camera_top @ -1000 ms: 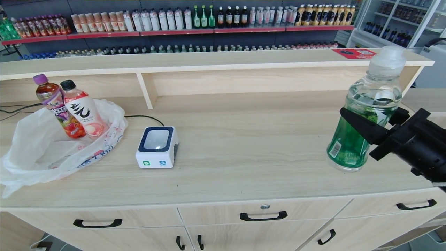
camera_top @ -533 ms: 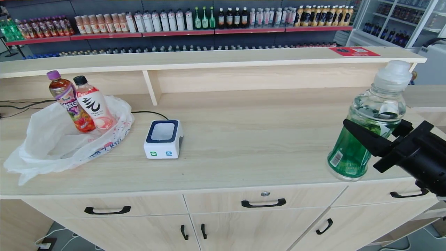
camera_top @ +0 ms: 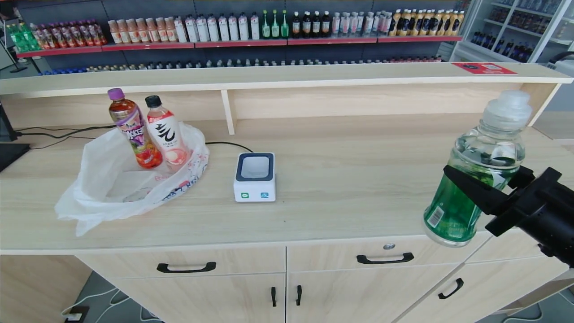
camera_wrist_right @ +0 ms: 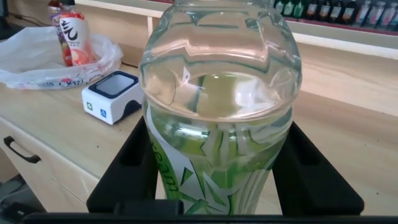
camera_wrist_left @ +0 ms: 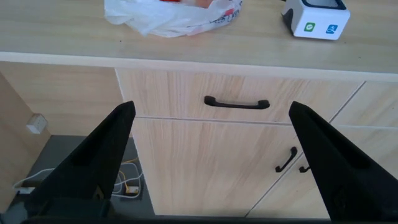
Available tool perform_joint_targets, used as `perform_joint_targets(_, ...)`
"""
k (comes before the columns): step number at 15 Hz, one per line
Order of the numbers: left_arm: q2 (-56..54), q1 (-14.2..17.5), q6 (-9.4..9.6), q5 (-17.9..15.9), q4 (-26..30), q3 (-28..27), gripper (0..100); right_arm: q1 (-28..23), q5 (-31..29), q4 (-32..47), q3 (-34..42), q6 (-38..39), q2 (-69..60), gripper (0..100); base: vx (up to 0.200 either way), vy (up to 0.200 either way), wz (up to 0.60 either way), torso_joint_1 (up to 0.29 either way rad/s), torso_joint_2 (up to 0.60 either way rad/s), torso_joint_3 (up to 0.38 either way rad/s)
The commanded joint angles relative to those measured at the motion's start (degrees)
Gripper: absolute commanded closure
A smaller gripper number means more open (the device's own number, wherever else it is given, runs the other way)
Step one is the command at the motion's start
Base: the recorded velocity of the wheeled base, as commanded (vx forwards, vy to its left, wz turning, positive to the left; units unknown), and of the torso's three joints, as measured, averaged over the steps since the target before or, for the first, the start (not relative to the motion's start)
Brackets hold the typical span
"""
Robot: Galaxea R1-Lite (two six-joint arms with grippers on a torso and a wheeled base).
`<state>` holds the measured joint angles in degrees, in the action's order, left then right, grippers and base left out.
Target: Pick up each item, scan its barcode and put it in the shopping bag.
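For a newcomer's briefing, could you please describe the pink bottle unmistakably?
On the wooden counter, find the white shopping bag at the robot's left. Two bottles stand in it; the pink bottle has a black cap, unlike the purple-capped bottle beside it.

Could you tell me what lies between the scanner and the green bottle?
Nothing: the head view shows bare counter between scanner and green bottle.

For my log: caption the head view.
Right gripper grips green bottle; scanner and shopping bag holding two bottles to its left.
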<state>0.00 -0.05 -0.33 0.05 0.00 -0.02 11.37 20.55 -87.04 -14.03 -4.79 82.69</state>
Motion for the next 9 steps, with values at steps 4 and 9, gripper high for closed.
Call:
perform_joint_targets(4, 0.09, 0.14, -0.02, 0.04, 0.0, -0.06, 0, 0.05, 0.01, -0.15, 1.38, -0.31, -1.92, 100, 0.0, 0.2, 0.0, 0.0, 0.0, 0.001)
perform_joint_targets(9, 0.09, 0.14, -0.02, 0.04, 0.0, -0.06, 0, 0.05, 0.01, -0.06, 1.2, -0.39, -1.39, 100, 0.0, 0.2, 0.0, 0.004, 0.0, 0.0)
